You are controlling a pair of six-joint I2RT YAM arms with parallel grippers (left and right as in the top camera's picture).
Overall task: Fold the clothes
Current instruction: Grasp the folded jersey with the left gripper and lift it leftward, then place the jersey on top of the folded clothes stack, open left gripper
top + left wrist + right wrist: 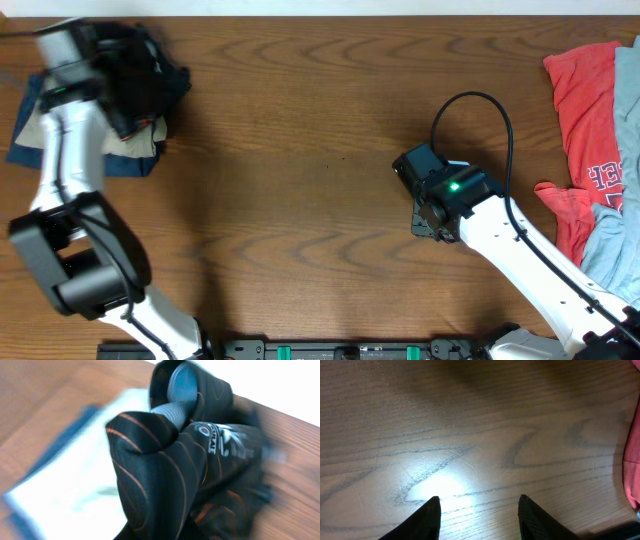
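Observation:
The black jersey with thin orange lines is bunched up at the far left corner, over a pile of folded clothes. My left gripper is in the bunch. In the left wrist view the jersey fills the middle of the frame and hangs round the jaws, which are hidden. The view is blurred. The cloth looks lifted and held. My right gripper is open and empty, low over bare wood right of the table's middle. It also shows in the overhead view.
A folded pile of beige and blue clothes lies under the jersey, and it also shows in the left wrist view. A red shirt and a light blue garment lie at the right edge. The red shirt's edge is near my right gripper.

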